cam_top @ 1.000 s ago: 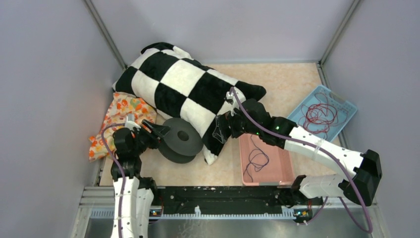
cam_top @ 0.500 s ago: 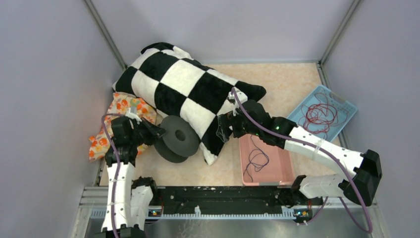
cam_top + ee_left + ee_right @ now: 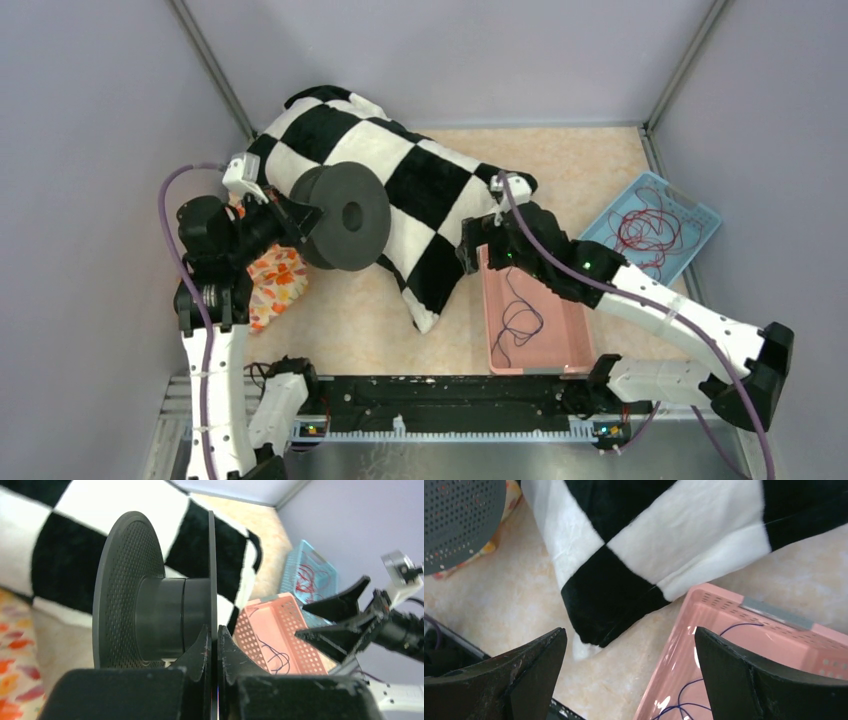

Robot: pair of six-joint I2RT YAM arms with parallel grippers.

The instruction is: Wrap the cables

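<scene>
The cable point(image 3: 517, 318) is a thin dark blue wire lying loosely looped in the pink tray point(image 3: 573, 345); it also shows in the left wrist view as cable point(image 3: 278, 658) and in the right wrist view as cable point(image 3: 685, 698). My left gripper point(image 3: 294, 216) is shut on the thin flange of a dark grey spool point(image 3: 343, 215), which it holds up on edge in front of the checkered pillow point(image 3: 400, 170). In the left wrist view both fingers point(image 3: 203, 645) pinch that flange of the spool point(image 3: 150, 607). My right gripper point(image 3: 480, 246) hangs open over the pink tray's far left corner, holding nothing.
A blue tray point(image 3: 690, 215) with tangled red wire point(image 3: 645, 232) stands at the right wall. An orange patterned cloth point(image 3: 275, 285) lies under my left arm. The pillow's black corner point(image 3: 609, 605) lies beside the pink tray's rim point(image 3: 719, 597). Grey walls close the sides and back.
My left gripper closed on the spool's flange and lifted it off the table, up and back toward the pillow. My right gripper shifted slightly right, over the pink tray, staying open.
</scene>
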